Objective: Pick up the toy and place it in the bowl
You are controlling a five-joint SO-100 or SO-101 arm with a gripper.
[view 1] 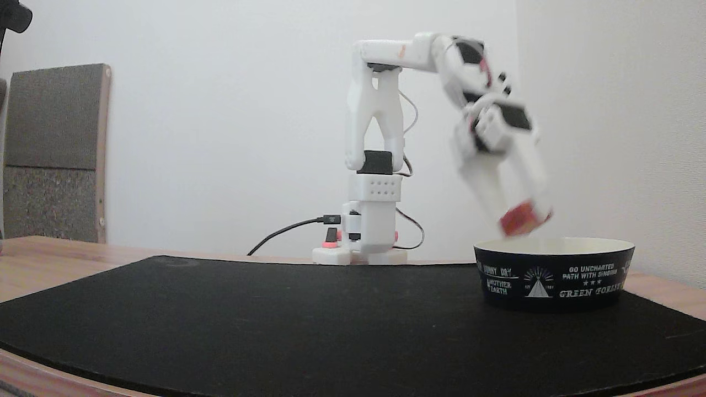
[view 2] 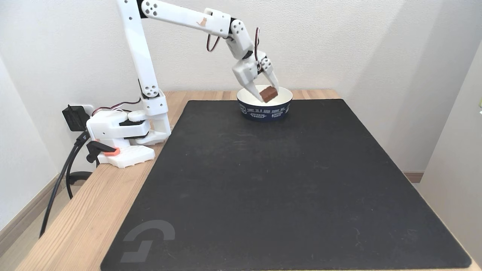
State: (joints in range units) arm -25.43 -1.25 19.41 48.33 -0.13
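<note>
The two white fingers (view 2: pixel 272 81) are closed on the toy (view 2: pixel 268 94), a small red block, and they hold it up in the air. The gripper (view 2: pixel 268 93) points down, with the block pinched at its tips. In a fixed view from the side the gripper (view 1: pixel 524 218) looks blurry, and the toy (view 1: pixel 519 219) hangs just above the rim of the bowl (view 1: pixel 554 273), not touching it. In a fixed view from higher up, the block sits over the cream inside of the bowl (view 2: pixel 264 109), toward the middle. The bowl is low and round, black on the outside with white words and a little triangle picture. It stands at the far end of a big black mat (view 2: pixel 282 180), which lies on a wooden table (view 2: pixel 83 222). The white arm (view 2: pixel 180 17) reaches over from its base (view 2: pixel 120 131) at the side of the mat. I think the carrying part is almost done and the letting-go part is next. The fingers need to open so the block can drop in. It may help to go a bit lower first, so the block does not bounce out or hit the rim.
</note>
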